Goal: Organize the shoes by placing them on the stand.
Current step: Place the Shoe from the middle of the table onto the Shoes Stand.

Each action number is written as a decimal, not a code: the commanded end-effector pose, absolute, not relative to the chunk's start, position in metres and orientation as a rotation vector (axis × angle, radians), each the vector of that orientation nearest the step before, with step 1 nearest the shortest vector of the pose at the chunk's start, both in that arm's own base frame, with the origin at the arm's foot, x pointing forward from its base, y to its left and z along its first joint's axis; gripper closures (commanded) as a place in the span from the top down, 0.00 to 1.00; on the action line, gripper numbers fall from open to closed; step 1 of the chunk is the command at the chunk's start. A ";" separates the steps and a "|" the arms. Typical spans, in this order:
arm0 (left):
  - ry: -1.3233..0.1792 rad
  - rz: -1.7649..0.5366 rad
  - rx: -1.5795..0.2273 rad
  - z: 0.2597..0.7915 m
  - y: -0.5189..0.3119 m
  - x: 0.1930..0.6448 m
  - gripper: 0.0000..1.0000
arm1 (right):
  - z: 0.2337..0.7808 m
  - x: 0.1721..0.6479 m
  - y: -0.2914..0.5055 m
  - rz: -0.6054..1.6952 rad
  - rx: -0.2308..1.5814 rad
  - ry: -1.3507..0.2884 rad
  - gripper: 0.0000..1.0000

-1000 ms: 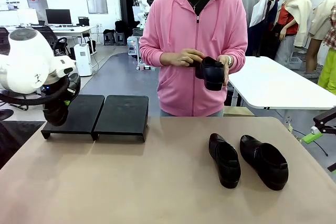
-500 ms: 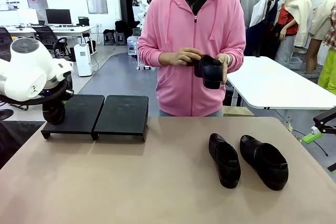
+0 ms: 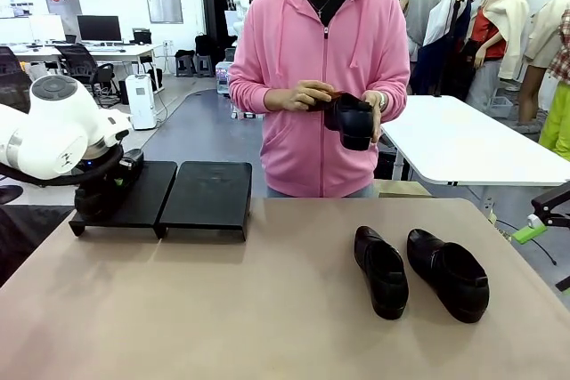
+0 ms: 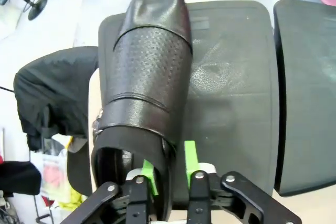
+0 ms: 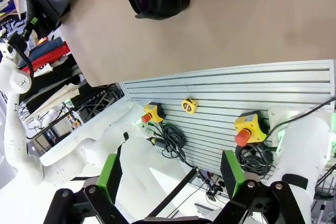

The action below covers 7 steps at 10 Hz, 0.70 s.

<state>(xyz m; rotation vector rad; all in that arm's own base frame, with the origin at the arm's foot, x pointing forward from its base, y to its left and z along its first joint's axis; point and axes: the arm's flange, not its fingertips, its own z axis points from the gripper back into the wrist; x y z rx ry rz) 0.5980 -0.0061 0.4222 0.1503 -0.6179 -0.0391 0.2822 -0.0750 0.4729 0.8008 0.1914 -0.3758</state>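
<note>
Left arm (image 3: 53, 131) is coming in from the left, with the left gripper (image 4: 169, 165) pointing down over the stand (image 3: 207, 195) at its left panel (image 4: 231, 87). First shoe (image 4: 149, 72) is lying lengthwise on that panel, on the side away from the right panel (image 4: 307, 93), toe pointing away from the gripper. Green pads (image 4: 190, 153) are sitting astride the shoe's side wall at the heel opening, one inside and one outside, jaws narrow. They are opening, letting go of the leather. Behind the table (image 3: 223, 309) a person in a pink hoodie (image 3: 325, 60) is standing and holding a second shoe (image 3: 354, 124) at waist height, one hand (image 3: 305, 95) on top, other hand (image 3: 374, 113) at its side. Right of centre, third shoe (image 3: 381, 270) and fourth shoe (image 3: 448, 275) are lying side by side on the table, near each other but apart, toes facing away from the robot. Right gripper (image 5: 170, 182) is hanging off the table, well apart from the shoes, its pads spread wide with nothing between them.
</note>
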 end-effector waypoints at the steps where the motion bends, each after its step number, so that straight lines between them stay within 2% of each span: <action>1: -0.646 -0.035 0.149 0.433 -0.002 0.591 1.00 | 0.477 0.281 -0.079 -0.373 0.784 0.203 1.00; 4: -0.685 -0.008 0.146 0.472 -0.013 0.554 1.00 | 0.477 0.281 -0.079 -0.373 0.784 0.203 1.00; 5: -0.645 0.007 0.101 0.497 -0.022 0.526 1.00 | 0.477 0.281 -0.079 -0.373 0.784 0.203 1.00; 7: -0.548 -0.111 -0.059 0.537 -0.044 0.447 1.00 | 0.477 0.281 -0.079 -0.373 0.784 0.203 1.00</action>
